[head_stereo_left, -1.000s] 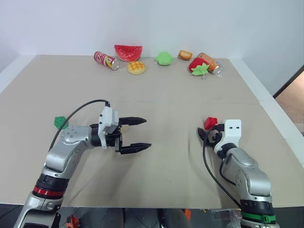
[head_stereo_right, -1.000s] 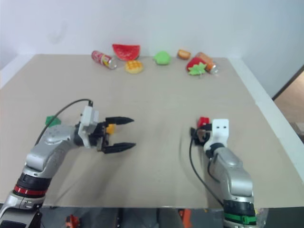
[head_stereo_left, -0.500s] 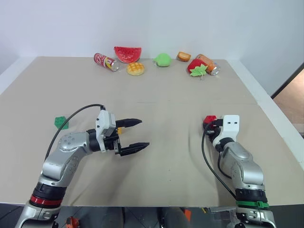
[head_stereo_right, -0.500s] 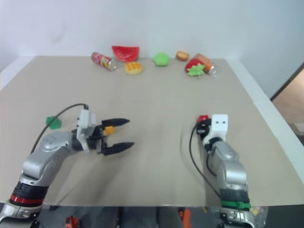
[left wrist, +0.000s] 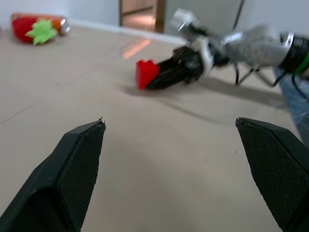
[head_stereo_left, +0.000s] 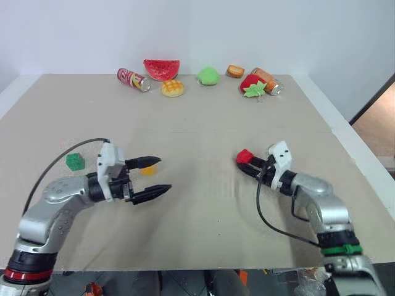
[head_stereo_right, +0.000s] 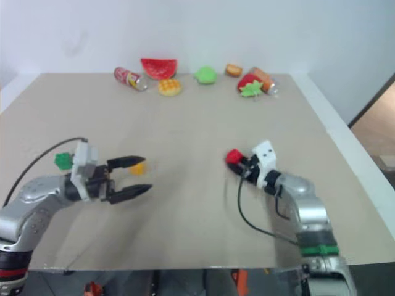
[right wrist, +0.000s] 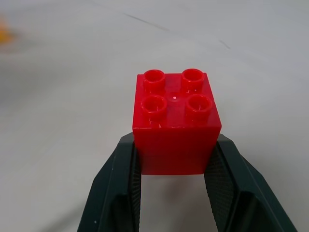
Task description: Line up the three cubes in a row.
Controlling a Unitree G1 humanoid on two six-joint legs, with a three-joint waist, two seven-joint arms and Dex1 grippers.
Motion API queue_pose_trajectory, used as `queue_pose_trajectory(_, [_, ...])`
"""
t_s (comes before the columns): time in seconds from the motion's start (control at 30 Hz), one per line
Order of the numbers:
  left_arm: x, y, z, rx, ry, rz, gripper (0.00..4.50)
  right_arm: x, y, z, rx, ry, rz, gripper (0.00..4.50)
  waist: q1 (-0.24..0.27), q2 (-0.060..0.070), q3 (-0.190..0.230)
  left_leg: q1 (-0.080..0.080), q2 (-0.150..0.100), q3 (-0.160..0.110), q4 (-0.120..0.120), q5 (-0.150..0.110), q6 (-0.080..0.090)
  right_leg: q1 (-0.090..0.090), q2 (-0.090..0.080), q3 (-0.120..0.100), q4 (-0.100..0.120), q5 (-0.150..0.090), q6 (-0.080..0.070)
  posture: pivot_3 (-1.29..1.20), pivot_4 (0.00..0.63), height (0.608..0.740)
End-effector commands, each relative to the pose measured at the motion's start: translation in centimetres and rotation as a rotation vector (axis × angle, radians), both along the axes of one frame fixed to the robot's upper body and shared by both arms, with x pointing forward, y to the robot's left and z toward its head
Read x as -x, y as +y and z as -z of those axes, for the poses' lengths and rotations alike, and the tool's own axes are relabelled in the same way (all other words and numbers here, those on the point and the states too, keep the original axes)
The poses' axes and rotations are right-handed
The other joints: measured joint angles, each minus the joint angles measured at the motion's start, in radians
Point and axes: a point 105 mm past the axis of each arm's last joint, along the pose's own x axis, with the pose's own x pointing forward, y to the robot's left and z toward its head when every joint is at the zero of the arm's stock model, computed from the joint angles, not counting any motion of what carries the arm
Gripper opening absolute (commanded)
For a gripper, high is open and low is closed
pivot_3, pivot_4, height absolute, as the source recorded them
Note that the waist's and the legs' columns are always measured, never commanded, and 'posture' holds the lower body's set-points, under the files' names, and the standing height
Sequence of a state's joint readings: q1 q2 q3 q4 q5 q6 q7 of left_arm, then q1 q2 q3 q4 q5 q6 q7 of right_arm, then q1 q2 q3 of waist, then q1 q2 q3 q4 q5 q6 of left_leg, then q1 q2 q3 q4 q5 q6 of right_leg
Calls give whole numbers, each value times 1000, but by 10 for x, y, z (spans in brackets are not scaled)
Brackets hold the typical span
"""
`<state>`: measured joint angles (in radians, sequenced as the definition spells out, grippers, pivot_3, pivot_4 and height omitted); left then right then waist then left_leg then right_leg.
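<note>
Grip: red cube (right wrist: 175,123) is clamped by right gripper (head_stereo_left: 252,168); left gripper (head_stereo_left: 159,174) is spread wide.
Risk: yellow-orange cube (head_stereo_left: 147,170) could be knocked aside.

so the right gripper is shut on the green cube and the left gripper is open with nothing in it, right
Not quite. The right gripper is shut on the red cube, not the green one; the right wrist view shows it pinched between the fingers. The green cube sits on the table beside the left arm. The left gripper is open with nothing in it, as you said.
</note>
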<state>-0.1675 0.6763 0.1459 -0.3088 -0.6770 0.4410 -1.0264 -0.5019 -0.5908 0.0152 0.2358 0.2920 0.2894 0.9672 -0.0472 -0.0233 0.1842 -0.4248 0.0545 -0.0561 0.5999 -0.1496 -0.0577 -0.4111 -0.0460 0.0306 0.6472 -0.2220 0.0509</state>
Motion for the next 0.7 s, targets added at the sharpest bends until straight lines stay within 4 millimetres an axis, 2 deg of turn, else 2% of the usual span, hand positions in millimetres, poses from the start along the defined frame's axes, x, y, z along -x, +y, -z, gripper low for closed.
queue_pose_trajectory(0.03, [6, 27, -12, -15, -40, -87, 4500, 3, 13, -9, 51, 8, -216, 1224, -2, 0, 0, 0, 1, 0, 0, 0, 0, 0, 0, 0, 0, 0, 0, 0, 150, 740])
queue_pose_trajectory(0.1, [13, 45, -13, -10, -42, -139, 4500, 5, 25, -6, 79, 18, -315, 1224, -2, -1, 0, 0, 2, 0, -1, -1, 0, 0, 1, 0, 0, -1, -1, 0, 150, 740])
queue_pose_trajectory(0.23, [29, 88, -14, 12, -10, -294, 4500, 24, 57, 8, 113, 46, -538, 1224, -1, -1, 1, 0, 6, 0, -2, -3, -2, -2, 5, 0, 0, -4, -4, 0, 150, 740])
queue_pose_trajectory(0.33, [48, 104, -1, -78, 30, -343, 4500, 34, 68, 17, 142, 27, -639, 1224, 0, 0, 1, -2, 7, 1, -4, -3, -2, -5, 6, 0, 0, -5, -4, 0, 150, 740])
queue_pose_trajectory(0.5, [63, 106, -3, -92, 43, -377, 4500, 31, 75, 13, 114, -2, -646, 1224, 8, 0, 1, -5, 7, 1, -4, -4, -4, -8, 5, -1, 0, -5, -4, 0, 150, 740])
queue_pose_trajectory(0.7, [59, 93, -3, -63, 30, -374, 4500, 27, 68, 11, 107, -33, -591, 1224, 4, 0, 1, -4, 7, 2, -1, -3, -5, -8, 5, -1, 0, -3, -6, 0, 150, 740])
